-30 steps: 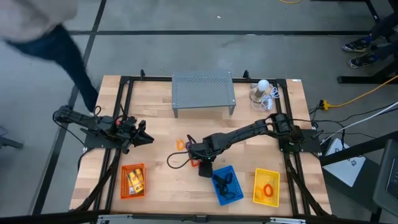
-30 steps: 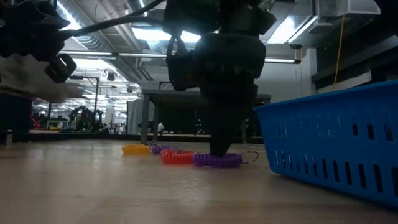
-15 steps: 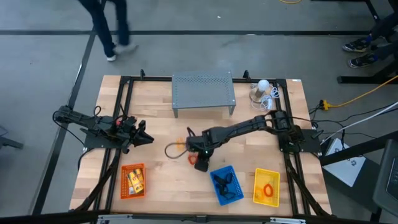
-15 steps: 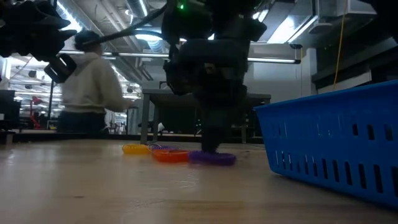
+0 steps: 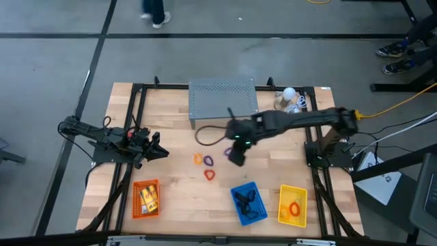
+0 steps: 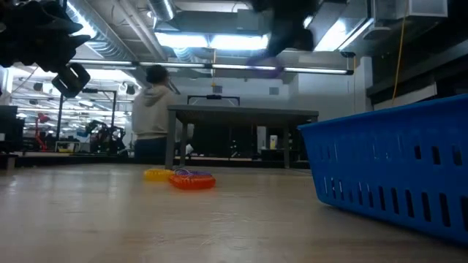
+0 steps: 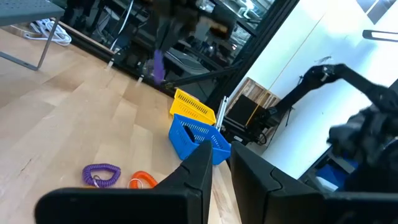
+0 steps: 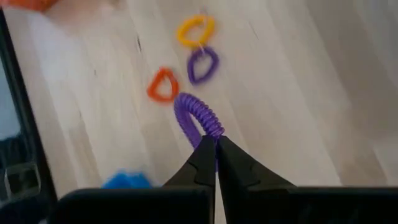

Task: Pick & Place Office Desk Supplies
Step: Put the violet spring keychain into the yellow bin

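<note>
Right tool [image 8: 216, 144] clamped on one purple loop [image 8: 198, 118]; three loops [image 5: 205, 162] on table; left tool's state unclear.

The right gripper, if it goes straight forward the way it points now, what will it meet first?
Probably the bare wooden table. The right gripper, shut on a purple coil loop, points down at it; the orange loop and another purple loop lie slightly aside. Depth is unclear.

Floor: you see grey concrete [image 5: 273, 55] around the desk.
Ceiling: fluorescent strips [image 6: 219, 40] and ducts light your workshop.
Furniture: a dark table [image 6: 241, 113] stands beyond your desk's far edge.
</note>
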